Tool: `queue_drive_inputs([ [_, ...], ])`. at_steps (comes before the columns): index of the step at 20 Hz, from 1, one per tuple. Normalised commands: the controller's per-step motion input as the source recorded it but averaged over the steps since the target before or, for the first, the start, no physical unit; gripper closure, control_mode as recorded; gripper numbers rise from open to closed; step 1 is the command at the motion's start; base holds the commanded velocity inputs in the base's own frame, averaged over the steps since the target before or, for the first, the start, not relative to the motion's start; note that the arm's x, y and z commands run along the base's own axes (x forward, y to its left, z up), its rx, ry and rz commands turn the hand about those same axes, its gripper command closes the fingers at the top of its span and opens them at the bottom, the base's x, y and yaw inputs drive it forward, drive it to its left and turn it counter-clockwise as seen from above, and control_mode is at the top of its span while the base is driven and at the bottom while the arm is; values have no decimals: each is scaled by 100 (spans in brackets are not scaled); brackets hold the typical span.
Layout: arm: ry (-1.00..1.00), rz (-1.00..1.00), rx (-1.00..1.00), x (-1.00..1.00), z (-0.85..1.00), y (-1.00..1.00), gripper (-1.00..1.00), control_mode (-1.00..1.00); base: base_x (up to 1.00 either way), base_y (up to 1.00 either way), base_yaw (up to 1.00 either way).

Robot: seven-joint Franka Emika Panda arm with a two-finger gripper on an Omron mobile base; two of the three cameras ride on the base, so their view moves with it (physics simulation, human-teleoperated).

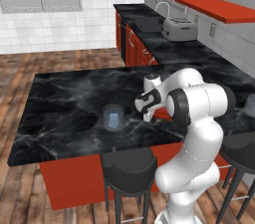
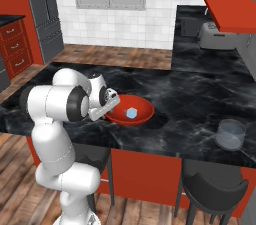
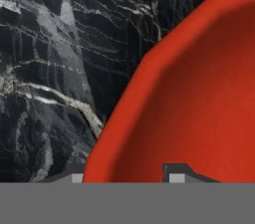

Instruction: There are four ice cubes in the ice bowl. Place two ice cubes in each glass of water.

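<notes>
Ice cubes first: one pale-blue ice cube (image 2: 131, 113) lies inside the red ice bowl (image 2: 142, 114), near its middle, and two more cubes sit in the glass of water (image 1: 113, 117) that stands on the black marble counter (image 1: 64, 98) to the bowl's left. The bowl itself rests on that counter, close to the edge nearest my base. The second glass of water (image 2: 230, 134) stands well apart from the bowl on its right, also near the front edge; I can't tell whether it holds any ice. My pincer (image 2: 111, 103) is down at the bowl's left rim, my wrist tilted toward the bowl. From my hand camera the bowl's red wall (image 3: 199, 93) looms right in front of my fingertips (image 3: 177, 173). My pincer stands open, and it has no cube. A silver toaster (image 2: 216, 36) sits on the back counter, far beyond the bowl.
</notes>
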Motion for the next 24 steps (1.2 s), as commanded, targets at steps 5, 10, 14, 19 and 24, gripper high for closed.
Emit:
queue_drive_inputs([
  [5, 0, 0, 0, -18, 20, 0, 100, -100, 0, 0, 0],
  [10, -2, 0, 0, -14, 0, 0, 100, -100, 0, 0, 0],
  [14, -8, 0, -1, -25, 6, 9, 100, -100, 0, 0, 0],
  [19, -16, 0, -8, -23, 14, 26, 100, -100, 0, 0, 0],
  [24, -14, 0, -6, -28, 16, 8, 100, -100, 0, 0, 0],
])
